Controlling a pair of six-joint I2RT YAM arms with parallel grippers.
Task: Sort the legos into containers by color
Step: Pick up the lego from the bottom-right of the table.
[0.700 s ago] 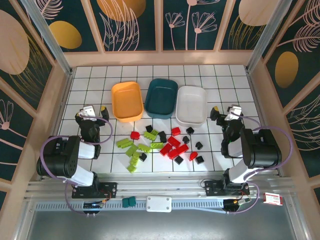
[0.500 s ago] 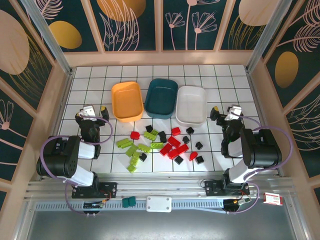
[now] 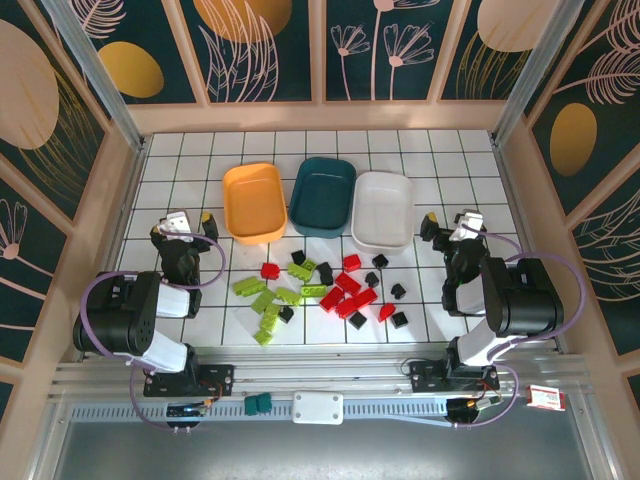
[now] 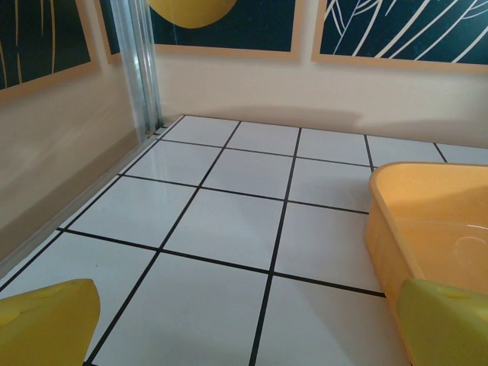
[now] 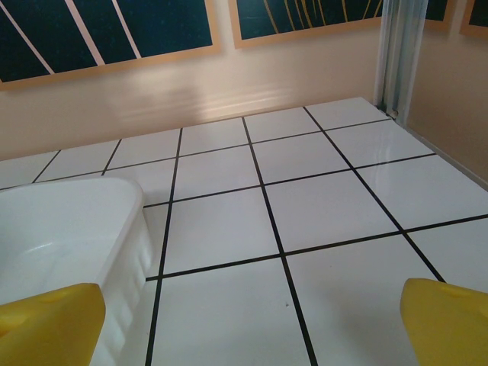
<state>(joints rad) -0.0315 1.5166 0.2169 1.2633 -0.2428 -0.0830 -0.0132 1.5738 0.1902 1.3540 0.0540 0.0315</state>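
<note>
Three containers stand side by side at the back of the tiled table: an orange tub, a dark teal tub and a white tub. In front of them the legos lie loose: lime green ones to the left, red ones in the middle, black ones scattered among them and to the right. My left gripper hangs open left of the orange tub, nothing between its yellow fingertips. My right gripper hangs open right of the white tub, also holding nothing.
Beige walls close the table on three sides, with a metal post in the far left corner and another post in the far right. On the near rail lie two teal blocks, a white rounded box and a red-and-white tag.
</note>
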